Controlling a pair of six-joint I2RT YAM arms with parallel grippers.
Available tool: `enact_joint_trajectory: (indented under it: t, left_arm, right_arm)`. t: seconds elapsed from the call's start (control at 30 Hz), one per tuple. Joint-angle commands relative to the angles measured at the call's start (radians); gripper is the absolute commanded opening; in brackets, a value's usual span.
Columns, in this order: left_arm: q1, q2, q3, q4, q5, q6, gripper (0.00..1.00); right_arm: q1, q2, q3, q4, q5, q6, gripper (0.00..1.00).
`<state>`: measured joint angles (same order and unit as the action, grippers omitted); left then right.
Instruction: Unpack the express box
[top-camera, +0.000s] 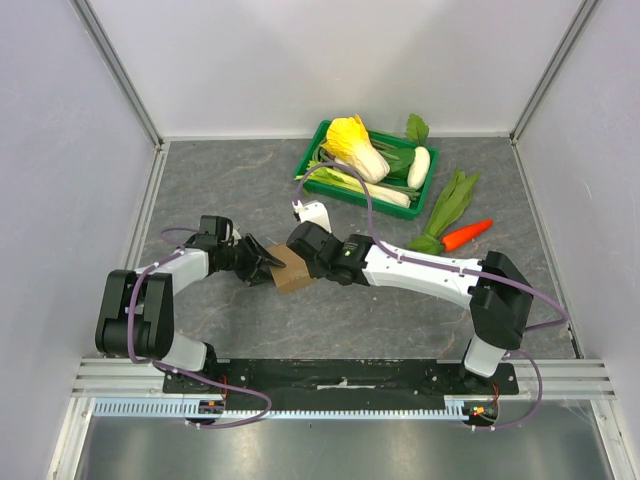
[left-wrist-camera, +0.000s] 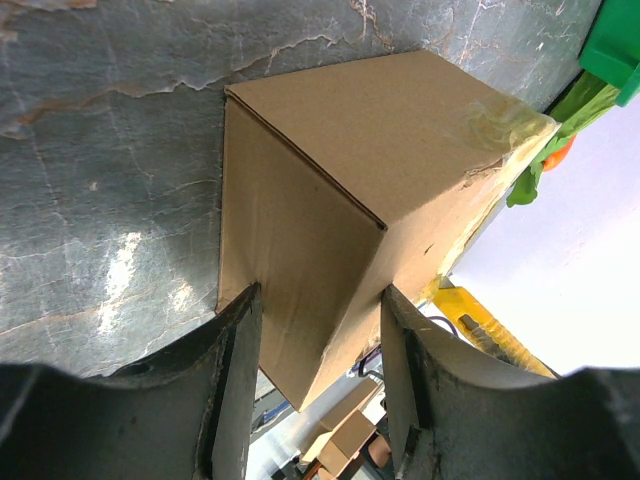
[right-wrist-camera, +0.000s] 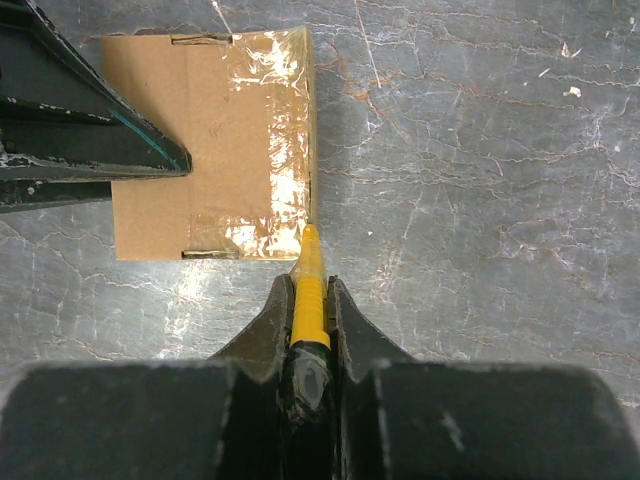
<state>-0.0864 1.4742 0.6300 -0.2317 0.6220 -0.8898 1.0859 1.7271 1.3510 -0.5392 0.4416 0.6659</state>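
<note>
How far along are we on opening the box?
Done: left end effector clamps the express box, right end effector grips the yellow knife. In hand: blade tip at the taped edge. Left: tape looks uncut, lid shut, nothing unpacked.

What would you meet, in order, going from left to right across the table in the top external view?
Left arm's black claw → small brown cardboard express box → green plastic crate of vegetables → orange carrot.
</note>
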Motion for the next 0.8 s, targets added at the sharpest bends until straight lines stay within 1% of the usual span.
enact_joint_trajectory:
  t: [0.0, 0.17, 0.33, 0.47, 0.6, 0.67, 0.77]
  left_arm:
    - [0.013, 0.037, -0.030, -0.070, -0.234, -0.037, 0.02]
    - [0.014, 0.038, -0.023, -0.072, -0.234, -0.028, 0.02]
    - [0.013, 0.047, -0.006, -0.084, -0.249, -0.001, 0.02]
    - [0.013, 0.049, -0.001, -0.090, -0.266, 0.018, 0.02]
    - [0.013, 0.054, 0.003, -0.090, -0.262, 0.046, 0.02]
    - [0.013, 0.052, 0.019, -0.093, -0.234, 0.066, 0.02]
    - [0.013, 0.009, 0.020, -0.071, -0.157, 0.072, 0.16]
  right_arm:
    - [0.016, 0.011, -0.016, -0.125, -0.089, 0.024, 0.00]
    - [0.016, -0.041, 0.016, -0.116, -0.048, 0.015, 0.00]
    - [0.016, -0.133, 0.050, -0.045, 0.008, 0.003, 0.00]
    - [0.016, -0.182, 0.020, 0.019, 0.048, 0.003, 0.00]
    - [0.016, -0.207, 0.017, 0.025, 0.063, 0.008, 0.00]
    - [0.016, -0.218, 0.013, 0.028, 0.081, 0.011, 0.00]
    - [0.014, -0.216, 0.010, 0.045, 0.129, -0.003, 0.00]
